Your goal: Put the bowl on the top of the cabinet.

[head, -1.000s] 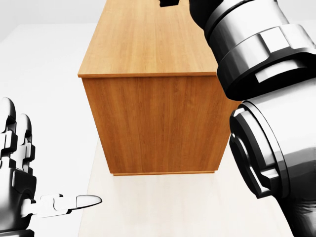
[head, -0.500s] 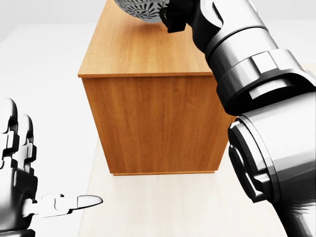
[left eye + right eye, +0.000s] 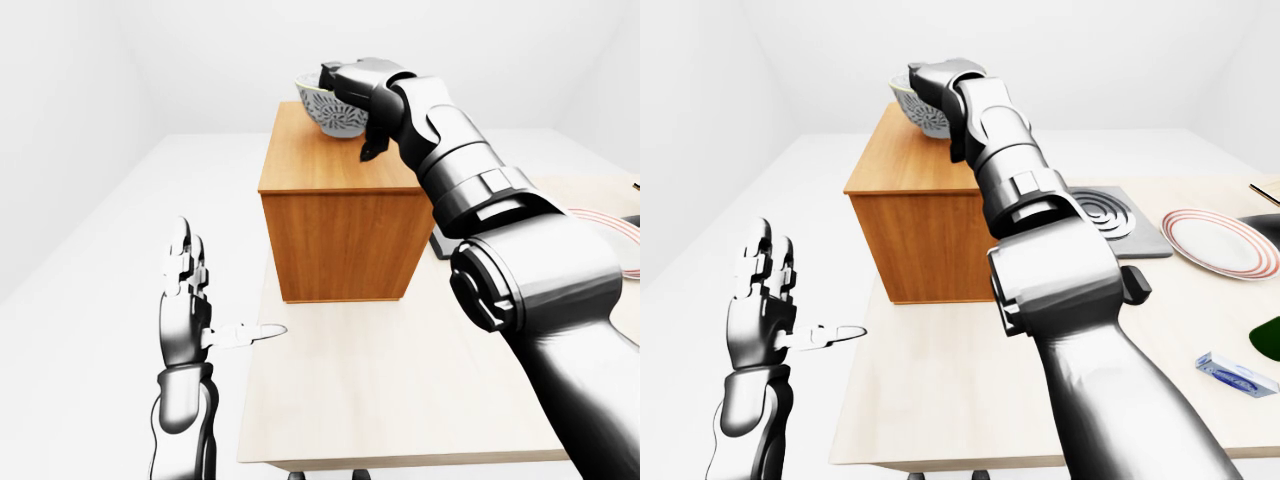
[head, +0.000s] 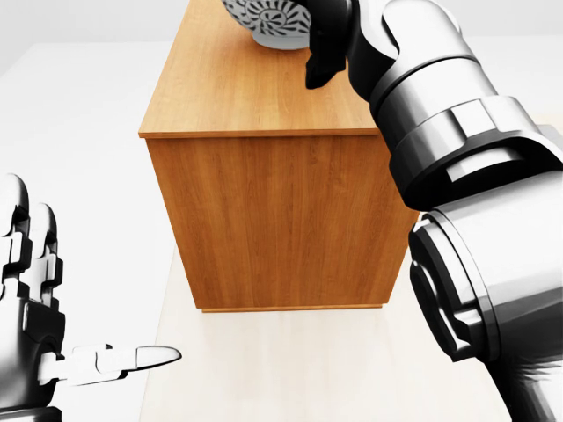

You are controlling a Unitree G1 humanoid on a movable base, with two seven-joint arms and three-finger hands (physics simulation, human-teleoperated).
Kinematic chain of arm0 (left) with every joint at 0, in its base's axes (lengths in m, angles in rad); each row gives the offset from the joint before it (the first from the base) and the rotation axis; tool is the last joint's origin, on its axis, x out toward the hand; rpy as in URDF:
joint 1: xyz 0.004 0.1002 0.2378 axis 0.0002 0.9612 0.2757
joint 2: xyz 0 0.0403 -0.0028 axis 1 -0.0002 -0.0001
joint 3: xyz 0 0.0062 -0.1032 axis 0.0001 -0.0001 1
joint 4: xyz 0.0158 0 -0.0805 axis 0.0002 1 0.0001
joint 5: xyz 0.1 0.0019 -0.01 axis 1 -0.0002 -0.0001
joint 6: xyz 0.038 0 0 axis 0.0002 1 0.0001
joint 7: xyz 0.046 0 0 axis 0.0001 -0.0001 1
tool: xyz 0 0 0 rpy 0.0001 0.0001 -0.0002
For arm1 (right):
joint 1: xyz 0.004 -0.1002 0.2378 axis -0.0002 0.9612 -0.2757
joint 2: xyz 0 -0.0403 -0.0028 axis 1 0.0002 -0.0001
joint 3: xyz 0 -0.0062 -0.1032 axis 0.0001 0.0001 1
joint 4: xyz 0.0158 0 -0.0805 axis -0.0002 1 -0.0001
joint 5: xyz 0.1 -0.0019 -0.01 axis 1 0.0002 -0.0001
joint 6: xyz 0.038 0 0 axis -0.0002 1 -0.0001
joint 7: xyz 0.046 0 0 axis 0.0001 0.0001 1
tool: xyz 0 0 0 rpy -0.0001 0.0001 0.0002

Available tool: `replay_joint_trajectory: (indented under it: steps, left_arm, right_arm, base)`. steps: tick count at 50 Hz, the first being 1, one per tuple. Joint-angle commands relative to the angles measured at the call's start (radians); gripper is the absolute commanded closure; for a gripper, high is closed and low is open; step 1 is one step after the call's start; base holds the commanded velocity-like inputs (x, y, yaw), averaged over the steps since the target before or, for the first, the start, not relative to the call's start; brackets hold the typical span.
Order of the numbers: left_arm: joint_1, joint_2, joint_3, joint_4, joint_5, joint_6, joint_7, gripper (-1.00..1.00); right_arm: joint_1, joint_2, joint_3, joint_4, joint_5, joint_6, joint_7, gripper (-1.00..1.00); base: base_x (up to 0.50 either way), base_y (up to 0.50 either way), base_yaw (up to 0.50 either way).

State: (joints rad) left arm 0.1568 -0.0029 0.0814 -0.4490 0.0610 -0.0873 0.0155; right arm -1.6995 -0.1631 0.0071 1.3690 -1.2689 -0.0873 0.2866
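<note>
- Two hands in view. Our right hand [image 3: 350, 95] reaches over the orange-brown wooden cabinet [image 3: 335, 225], its fingers [image 4: 318, 66] closed on the rim of the white bowl with a dark blue pattern [image 3: 328, 110]. Our left hand [image 3: 188, 305] hangs idle at the left of the left-eye view, beside the pale wooden worktop [image 3: 400, 390], fingers wide and flat, holding nothing.
- Bowl sits at the far end of the cabinet top, near the upper edge of the head view. Whether its foot is fully on the wood or just above it we cannot tell; in the head view the base looks at or very near the surface.
- Risk one: letting go while the bowl is short of contact or tilted. It could drop, rock, and roll toward the far edge, which lies close by.
- Risk two: the fingers hook over the rim, so pulling the hand away sideways could drag or tip the bowl. We judge a straight lift after opening to be safer.
- Risk three: our right forearm crosses low over the cabinet top; a careless retreat could knock the bowl.
- Bowl itself: round, deep, glazed, with a narrow plain white foot and a dense dark floral or scroll motif on the outside wall. The inside is largely hidden by the hand.
- Also on the worktop, right-eye view: a grey square plate with rings [image 3: 1105, 218], a white plate with a red rim [image 3: 1225, 243], a small blue-and-white box [image 3: 1237, 374]. All well apart from the cabinet.
</note>
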Motion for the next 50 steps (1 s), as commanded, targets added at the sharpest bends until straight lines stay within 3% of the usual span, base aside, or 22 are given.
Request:
replay_joint_trajectory:
  steps: [1,13,28,32,33,35,38,50]
  left_arm:
    - [-0.007,0.001,0.004,0.005,0.0,0.0,0.003,-1.0]
    - [-0.002,0.001,-0.001,0.012,0.001,0.0,0.0,-1.0]
    - [0.004,0.0,-0.008,-0.006,0.0,0.0,-0.002,-1.0]
    - [0.004,0.0,-0.008,-0.007,0.0,0.0,-0.002,-1.0]
    - [0.003,0.0,-0.007,0.0,-0.003,0.0,-0.004,-1.0]
    - [0.003,0.0,-0.007,0.002,-0.004,0.0,-0.004,-1.0]
    - [0.003,0.001,-0.01,0.007,-0.002,0.0,-0.008,-1.0]
    - [0.007,0.0,-0.013,-0.013,-0.004,0.0,-0.011,-1.0]
  right_arm:
    - [-0.003,-0.005,-0.004,-0.004,-0.032,0.0,-0.002,-1.0]
    - [-0.062,-0.038,0.0,-0.004,-0.061,0.0,0.032,-1.0]
    - [-0.218,-0.171,-0.03,0.001,-0.122,0.0,0.068,-1.0]
    - [-0.218,-0.171,-0.035,0.001,-0.127,0.0,0.068,-1.0]
    - [-0.266,-0.22,-0.031,0.001,-0.144,0.0,0.081,-1.0]
    - [-0.268,-0.221,-0.036,0.002,-0.151,0.0,0.078,-1.0]
    - [-0.349,-0.297,-0.048,0.004,-0.177,0.0,0.079,-1.0]
    - [-0.395,-0.433,-0.07,0.004,-0.298,0.0,0.065,-1.0]
  base:
    - [0.0,0.0,0.0]
    - [0.0,0.0,0.0]
    - [0.0,0.0,0.0]
    - [0.0,0.0,0.0]
    - [0.0,0.0,0.0]
    - [0.0,0.0,0.0]
    - [0.0,0.0,0.0]
    - [0.0,0.0,0.0]
